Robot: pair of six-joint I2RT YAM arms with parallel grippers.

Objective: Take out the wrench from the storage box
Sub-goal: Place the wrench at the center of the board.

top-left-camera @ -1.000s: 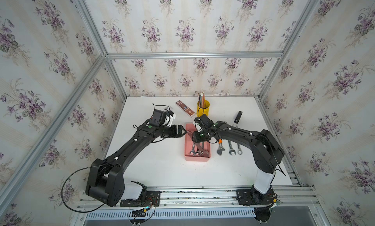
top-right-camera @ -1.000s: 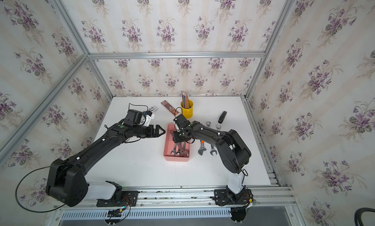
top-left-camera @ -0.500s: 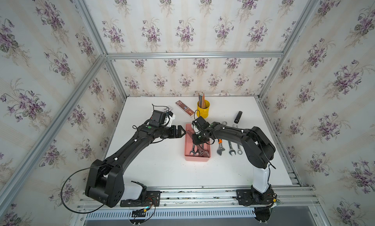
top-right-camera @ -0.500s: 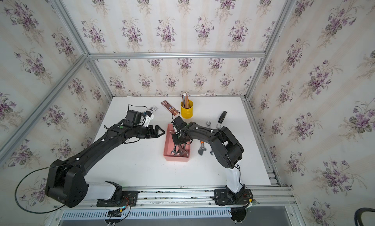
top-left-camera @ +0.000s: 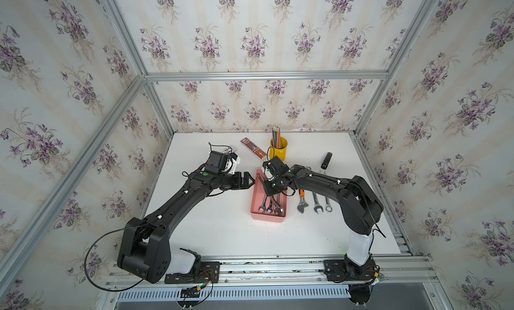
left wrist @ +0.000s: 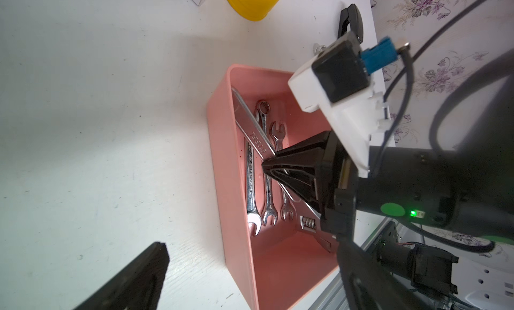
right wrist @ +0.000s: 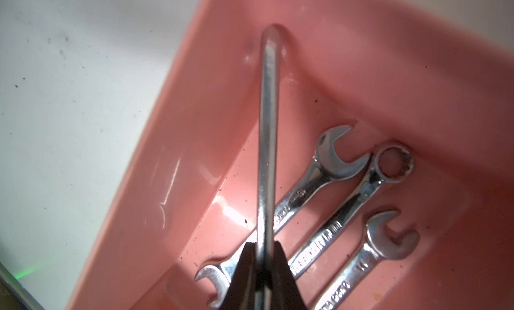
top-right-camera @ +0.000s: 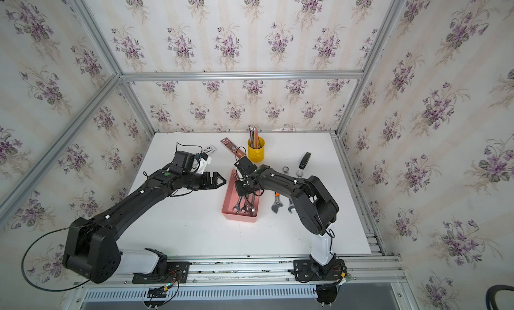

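The pink storage box [top-left-camera: 267, 215] [top-right-camera: 239, 217] stands mid-table in both top views. My right gripper [top-left-camera: 271, 190] [top-right-camera: 242, 191] reaches down into it and is shut on the handle of a long silver wrench [right wrist: 268, 127] [left wrist: 254, 134]. The fingers [right wrist: 242, 269] pinch the handle from both sides. The handle's free end leans against the box's wall near a corner. Three smaller wrenches [right wrist: 328, 169] lie flat on the box floor [right wrist: 445, 239] beneath it. My left gripper [top-left-camera: 249, 180] [top-right-camera: 219, 180] hovers open just left of the box [left wrist: 219, 166], holding nothing.
Three wrenches [top-left-camera: 315, 202] lie on the table right of the box, partly under my right arm. A yellow cup of pencils [top-left-camera: 278, 148], a brown flat packet [top-left-camera: 253, 149] and a small black device [top-left-camera: 326, 160] stand behind the box. Aluminium frame rails edge the table.
My right gripper has closed on the long wrench's handle inside the box. The left arm has stayed in place, open.
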